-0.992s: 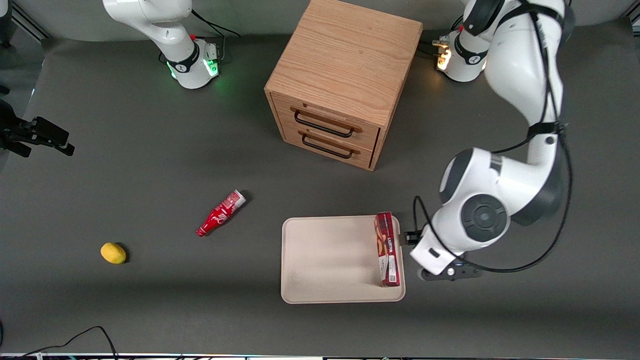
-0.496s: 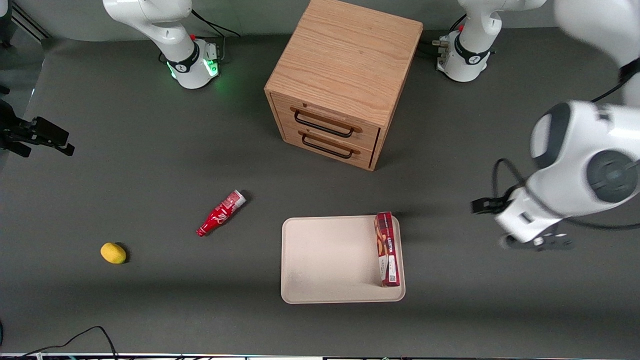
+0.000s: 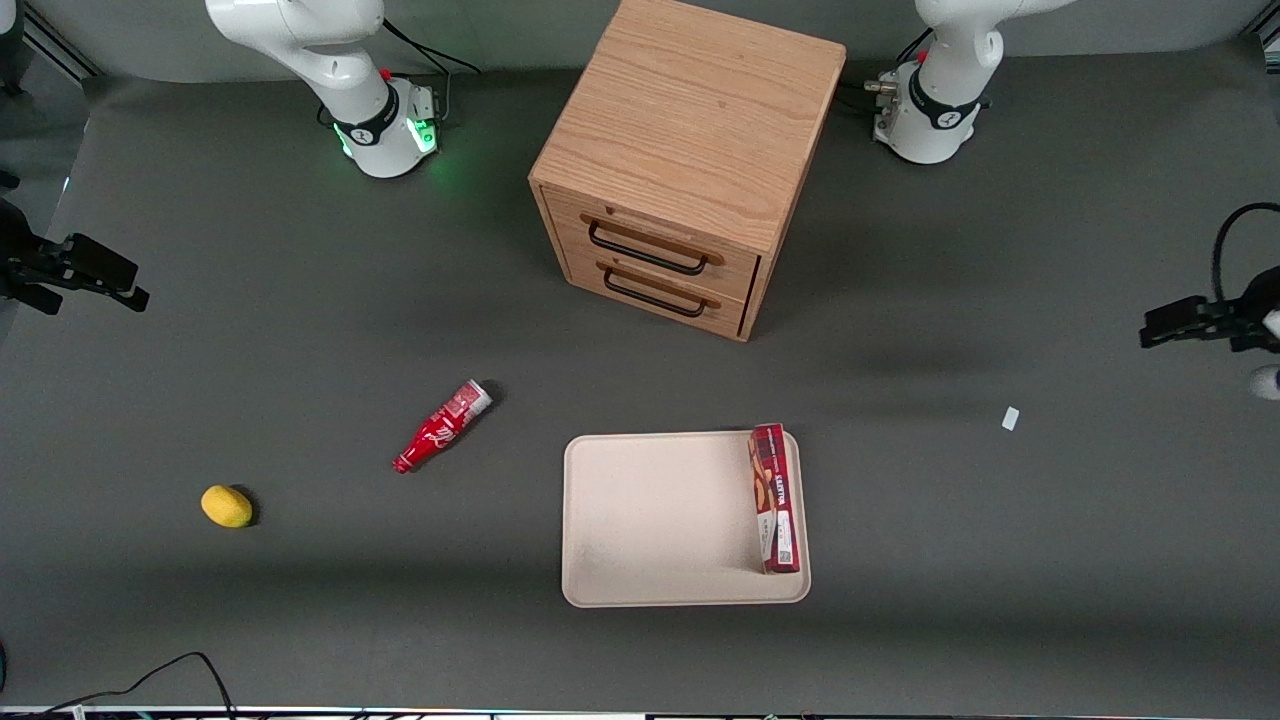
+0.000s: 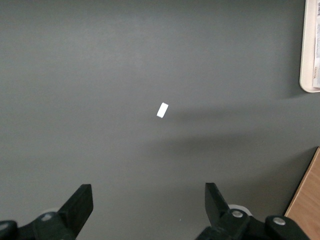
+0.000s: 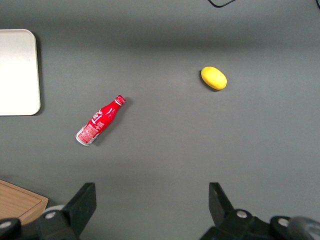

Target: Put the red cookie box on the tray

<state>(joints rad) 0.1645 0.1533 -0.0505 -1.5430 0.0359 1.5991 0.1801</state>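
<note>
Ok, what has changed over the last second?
The left arm pulled away from the large cream-beige tray toward its own end of the table; its end effector, open and empty, now hangs over bare mat near a small white scrap. The long dark-red cookie box stayed on the tray along its edge. Wooden cabinet, red bottle and yellow lemon unchanged.

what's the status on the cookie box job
Left gripper open, empty, out toward the working arm's end of the table. Long dark-red cardboard cookie box lying on the flat cream-beige tray, along its edge. Nothing in the way.
</note>
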